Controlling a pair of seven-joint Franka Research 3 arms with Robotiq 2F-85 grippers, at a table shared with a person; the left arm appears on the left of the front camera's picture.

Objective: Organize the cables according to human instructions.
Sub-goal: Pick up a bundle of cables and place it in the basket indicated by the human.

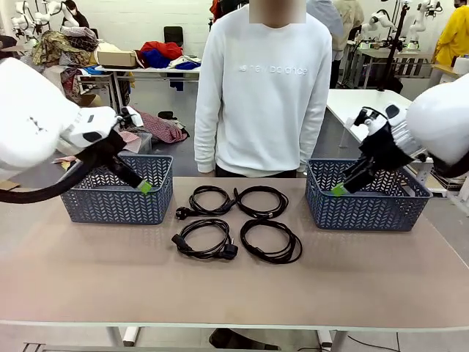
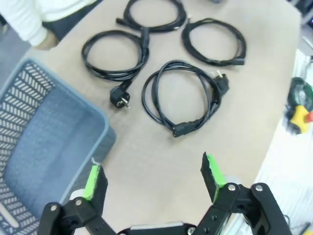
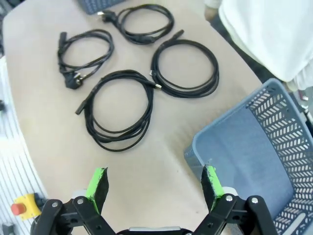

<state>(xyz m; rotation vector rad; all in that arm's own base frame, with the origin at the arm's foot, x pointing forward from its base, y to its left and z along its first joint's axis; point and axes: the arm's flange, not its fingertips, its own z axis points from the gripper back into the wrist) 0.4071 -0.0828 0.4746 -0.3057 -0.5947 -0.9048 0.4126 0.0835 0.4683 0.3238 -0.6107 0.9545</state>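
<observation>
Several black coiled cables lie in a two-by-two block mid-table, among them a near-left one with a chunky plug (image 1: 229,251). My left gripper (image 1: 143,185) hangs open above the inner end of the left blue basket (image 1: 110,205). In the left wrist view its green pads (image 2: 93,178) stand wide apart, with the nearest cable (image 2: 188,127) ahead on the table. Over the left end of the right blue basket (image 1: 359,209), my right gripper (image 1: 339,189) is open too. The right wrist view has a cable (image 3: 149,105) beyond the empty fingers (image 3: 210,178).
A person in a white sweatshirt (image 1: 264,88) stands at the far edge, between the baskets, one hand (image 2: 46,43) near the table edge. Both baskets (image 2: 44,147) (image 3: 244,142) look empty. Bare tabletop lies in front of the cables. A yellow box with a red button (image 3: 19,208) sits beyond the table's edge.
</observation>
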